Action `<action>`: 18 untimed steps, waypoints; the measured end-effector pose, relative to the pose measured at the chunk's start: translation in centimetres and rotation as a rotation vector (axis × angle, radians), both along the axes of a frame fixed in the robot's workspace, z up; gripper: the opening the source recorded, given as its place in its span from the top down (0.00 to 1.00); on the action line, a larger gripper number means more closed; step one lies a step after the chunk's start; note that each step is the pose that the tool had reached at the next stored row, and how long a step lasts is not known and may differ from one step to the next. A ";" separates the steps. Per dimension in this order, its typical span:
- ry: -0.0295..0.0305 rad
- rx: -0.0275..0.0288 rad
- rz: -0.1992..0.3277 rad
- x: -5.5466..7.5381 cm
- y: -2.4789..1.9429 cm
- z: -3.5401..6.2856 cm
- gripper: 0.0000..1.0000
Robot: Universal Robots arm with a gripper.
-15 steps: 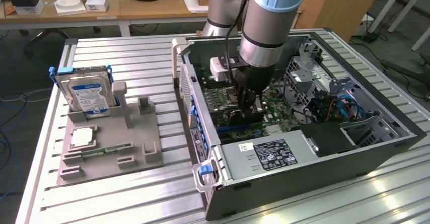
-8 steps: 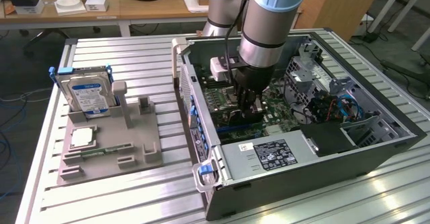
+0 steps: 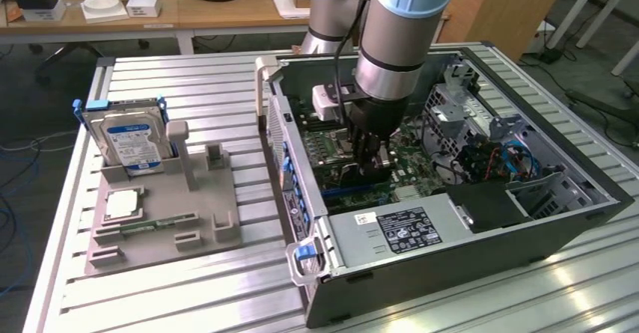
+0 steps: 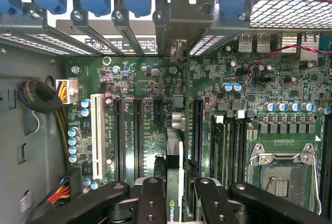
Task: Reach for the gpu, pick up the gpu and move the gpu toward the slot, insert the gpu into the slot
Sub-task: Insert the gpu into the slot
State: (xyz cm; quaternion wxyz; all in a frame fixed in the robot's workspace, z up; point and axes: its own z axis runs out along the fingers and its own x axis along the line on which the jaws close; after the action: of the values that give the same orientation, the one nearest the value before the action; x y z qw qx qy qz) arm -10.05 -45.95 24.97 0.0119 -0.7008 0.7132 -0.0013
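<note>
While one tool (image 4: 179, 195) grips one gpu (image 4: 175, 182) edge-on, four black slots (image 4: 138, 136) show.

The gpu (image 4: 175, 182) stands on edge, a thin dark card seen end-on at lower centre of the wrist frame. It sits low over the green board, amid the long black slots (image 4: 197, 130).

The computer case (image 3: 469, 221) is set on the table (image 3: 179, 303). The hard drive (image 3: 128, 142) is stood to the exterior view's left. The gpu (image 4: 174, 182) is held inside the case, over the motherboard (image 4: 140, 125).
</note>
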 end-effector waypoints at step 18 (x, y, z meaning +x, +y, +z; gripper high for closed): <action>0.0002 -0.0001 0.013 0.0 0.06 -0.33 0.74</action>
State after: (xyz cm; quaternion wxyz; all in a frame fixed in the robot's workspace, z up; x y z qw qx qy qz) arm -10.06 -45.88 24.63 0.0118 -0.7055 0.7086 -0.0012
